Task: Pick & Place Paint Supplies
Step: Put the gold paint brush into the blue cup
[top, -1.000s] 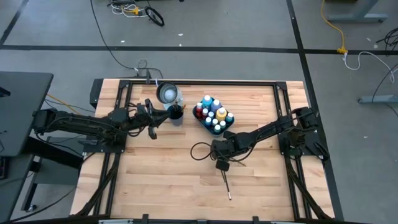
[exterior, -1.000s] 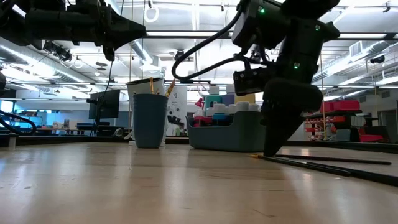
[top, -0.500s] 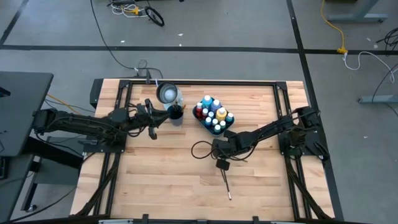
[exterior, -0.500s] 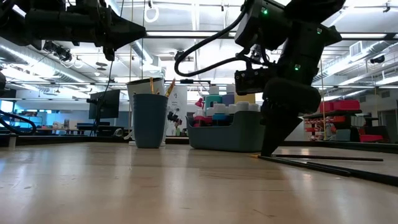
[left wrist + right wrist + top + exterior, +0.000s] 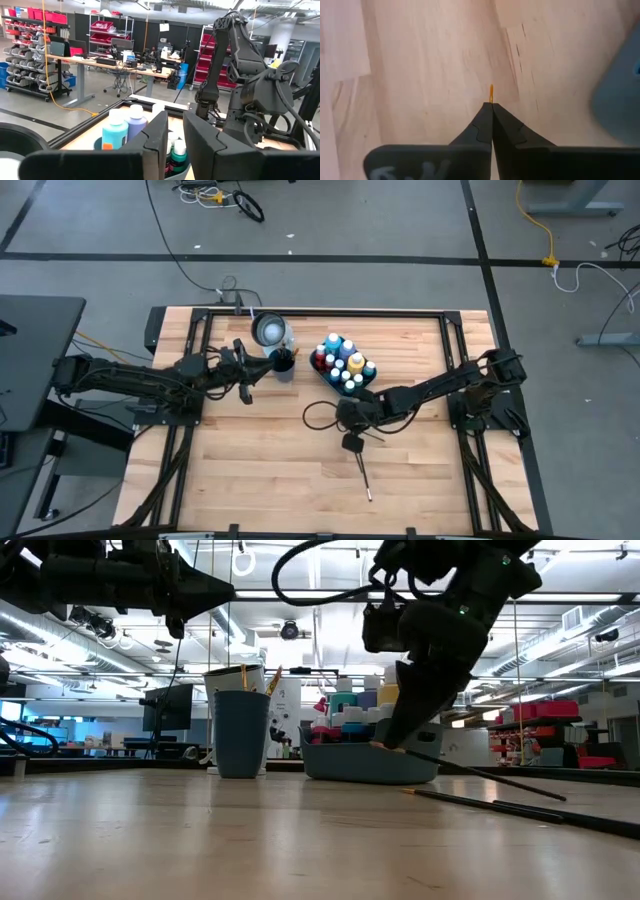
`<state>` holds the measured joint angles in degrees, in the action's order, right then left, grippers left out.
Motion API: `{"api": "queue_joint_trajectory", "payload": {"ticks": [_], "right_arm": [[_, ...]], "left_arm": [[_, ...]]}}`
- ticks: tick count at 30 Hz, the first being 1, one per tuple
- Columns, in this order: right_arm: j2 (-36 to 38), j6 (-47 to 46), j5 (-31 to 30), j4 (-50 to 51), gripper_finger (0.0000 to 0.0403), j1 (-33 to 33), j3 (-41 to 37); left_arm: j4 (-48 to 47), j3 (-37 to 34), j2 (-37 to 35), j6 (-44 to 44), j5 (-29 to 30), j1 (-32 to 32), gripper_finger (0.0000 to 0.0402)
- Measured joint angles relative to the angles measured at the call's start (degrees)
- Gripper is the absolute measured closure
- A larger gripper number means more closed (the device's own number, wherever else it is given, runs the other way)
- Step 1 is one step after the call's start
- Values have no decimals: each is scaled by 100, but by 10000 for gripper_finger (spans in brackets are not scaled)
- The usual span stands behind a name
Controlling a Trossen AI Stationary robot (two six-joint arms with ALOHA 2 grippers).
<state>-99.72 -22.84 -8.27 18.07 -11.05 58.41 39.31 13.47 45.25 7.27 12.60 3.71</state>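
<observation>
- The brush [image 5: 470, 772] is now leaving the worktop [image 5: 270, 460], its pinched end lifting while its dark handle slants down away from the gripper.
- The right gripper [image 5: 390, 740] is clamping it shut, its yellow tip peeking past the fingertips [image 5: 491, 111].
- A second brush [image 5: 362, 473] is lying just beside.
- The left gripper [image 5: 243, 370] is hovering narrow near the cup [image 5: 283, 363].

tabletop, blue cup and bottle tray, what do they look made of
Tabletop: looks like wood, pale planks with visible grain and seams, a light sheen in the low view. Blue cup: probably plastic, an even dark blue matte wall; the look leaves it open. Bottle tray: likely moulded plastic, uniform teal with a rounded lower edge and a soft sheen.
</observation>
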Motion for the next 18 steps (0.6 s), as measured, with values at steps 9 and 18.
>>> {"api": "queue_joint_trajectory", "payload": {"ticks": [9,18], "right_arm": [[0,415,-241,-938,403,14,0],[4,1440,-659,-2847,403,186,0]], "left_arm": [[-4,0,0,100,-26,2,335],[-2,0,2,201,-31,-1,335]]}}
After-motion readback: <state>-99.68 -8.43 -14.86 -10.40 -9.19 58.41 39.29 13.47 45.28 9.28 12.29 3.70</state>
